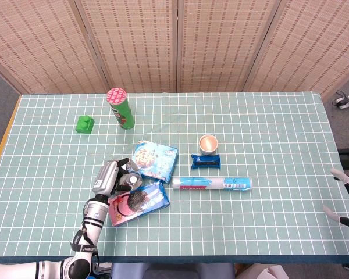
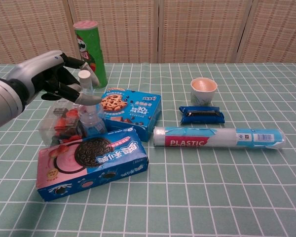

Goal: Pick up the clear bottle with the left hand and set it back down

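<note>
A: Where is the clear bottle (image 2: pixel 91 114) standing?

B: Upright in a clear cup on the counter (image 2: pixel 227 192), just behind the pink-and-blue cookie box (image 2: pixel 92 163) and beside the blue biscuit box (image 2: pixel 130 111), with a small clear tray of red sweets (image 2: pixel 59 126) on its other side.

A: And the left robot hand (image 2: pixel 59 76)?

B: Fingers curled around the bottle just below its white cap (image 2: pixel 84 75); whether a fingertip brushes the neck I cannot tell. The right robot hand (image 1: pixel 348 197) waits open just off the counter's right edge.

A: How should it handle?

B: Probably light, thin-walled, smooth, and top-heavy. I'd wrap the slender tube rather than the wider cup, firmly enough not to slip, without crushing it or nudging the boxes.
</note>
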`<state>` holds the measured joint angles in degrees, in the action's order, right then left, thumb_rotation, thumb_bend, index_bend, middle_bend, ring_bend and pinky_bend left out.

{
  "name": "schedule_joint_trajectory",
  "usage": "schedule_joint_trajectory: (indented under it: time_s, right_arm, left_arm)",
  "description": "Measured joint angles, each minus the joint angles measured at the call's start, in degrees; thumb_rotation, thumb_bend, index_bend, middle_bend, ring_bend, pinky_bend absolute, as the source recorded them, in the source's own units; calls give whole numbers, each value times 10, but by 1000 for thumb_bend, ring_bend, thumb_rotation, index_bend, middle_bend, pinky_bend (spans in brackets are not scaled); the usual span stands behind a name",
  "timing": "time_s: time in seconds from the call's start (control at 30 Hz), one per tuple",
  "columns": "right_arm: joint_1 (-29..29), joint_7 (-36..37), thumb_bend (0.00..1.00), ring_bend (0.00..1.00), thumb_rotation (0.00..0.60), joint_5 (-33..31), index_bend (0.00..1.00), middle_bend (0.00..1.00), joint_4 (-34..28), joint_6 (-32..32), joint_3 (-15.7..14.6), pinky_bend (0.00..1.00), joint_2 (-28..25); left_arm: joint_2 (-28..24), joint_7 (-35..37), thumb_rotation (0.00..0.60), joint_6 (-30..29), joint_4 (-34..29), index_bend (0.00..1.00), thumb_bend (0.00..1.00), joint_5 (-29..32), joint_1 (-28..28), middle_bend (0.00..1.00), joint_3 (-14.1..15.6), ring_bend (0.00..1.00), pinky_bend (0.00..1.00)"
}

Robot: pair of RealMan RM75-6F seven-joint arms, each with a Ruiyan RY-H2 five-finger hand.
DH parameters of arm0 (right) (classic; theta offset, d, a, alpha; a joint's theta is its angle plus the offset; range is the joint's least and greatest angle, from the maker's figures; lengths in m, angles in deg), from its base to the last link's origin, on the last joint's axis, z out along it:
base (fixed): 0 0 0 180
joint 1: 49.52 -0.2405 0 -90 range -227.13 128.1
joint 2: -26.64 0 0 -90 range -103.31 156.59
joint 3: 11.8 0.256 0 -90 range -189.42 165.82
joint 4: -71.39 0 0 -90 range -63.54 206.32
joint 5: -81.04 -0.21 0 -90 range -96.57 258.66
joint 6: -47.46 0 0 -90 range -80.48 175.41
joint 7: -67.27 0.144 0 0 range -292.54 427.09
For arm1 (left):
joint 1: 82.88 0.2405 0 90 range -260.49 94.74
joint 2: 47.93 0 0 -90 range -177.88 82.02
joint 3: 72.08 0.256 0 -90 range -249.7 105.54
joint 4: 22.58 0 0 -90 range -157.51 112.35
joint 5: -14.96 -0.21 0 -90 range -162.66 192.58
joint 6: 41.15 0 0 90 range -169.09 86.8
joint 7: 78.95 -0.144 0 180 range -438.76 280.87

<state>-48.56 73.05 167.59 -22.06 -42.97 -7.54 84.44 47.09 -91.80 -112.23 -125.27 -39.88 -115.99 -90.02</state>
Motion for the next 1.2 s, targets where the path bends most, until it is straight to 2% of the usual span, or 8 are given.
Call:
schedule_joint_trajectory:
  time_s: [0.2,0.5,0.7,1.0,1.2]
  right_arm:
    - [0,2,67,255,600,-1,206,318,1,1,0,525,0]
    - [0,4,67,255,600,-2,206,320,1,1,1,525,-1]
    - [0,6,67,255,600,-2,206,320,1,1,1,525,-2]
    - [1,11,67,255,600,-3,206,320,3,0,1,525,-3]
    - [1,14,67,255,600,-2,206,320,3,0,1,525,-4]
  left_arm:
    - [7,8,600,-1,9,719,176,-2,-2,1000,-2,1000,1000]
    - [10,13,600,-3,13,721,460,-11,-2,1000,0,1000,1000]
    - [7,15,600,1,11,724,586,-16,-2,1000,3,1000,1000]
    - [12,19,600,-8,7,738,617,-33,-2,1000,3,1000,1000]
    - [12,9,600,-26,-13,742,616,-49,-5,1000,-7,1000,1000]
